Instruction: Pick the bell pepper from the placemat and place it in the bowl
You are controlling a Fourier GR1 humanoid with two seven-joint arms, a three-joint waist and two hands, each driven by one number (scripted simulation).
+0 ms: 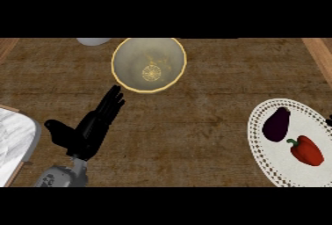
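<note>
A red bell pepper (307, 150) with a green stem lies on the white lacy placemat (272, 169) at the right. A dark purple eggplant (277, 124) lies just beside it on the same mat. The yellow-rimmed bowl (148, 64) stands at the top centre, with nothing inside. My left hand (85, 127) is at the lower left, open, fingers straight and pointing up toward the bowl's lower left rim, holding nothing. It is far from the pepper. At the right edge a small dark tip (329, 120) shows, too little to identify.
A pale round object (94, 41) sits at the top edge, left of the bowl. A white marbled slab (14, 136) lies at the left edge. Wooden borders (321, 52) run along the brown counter's upper corners.
</note>
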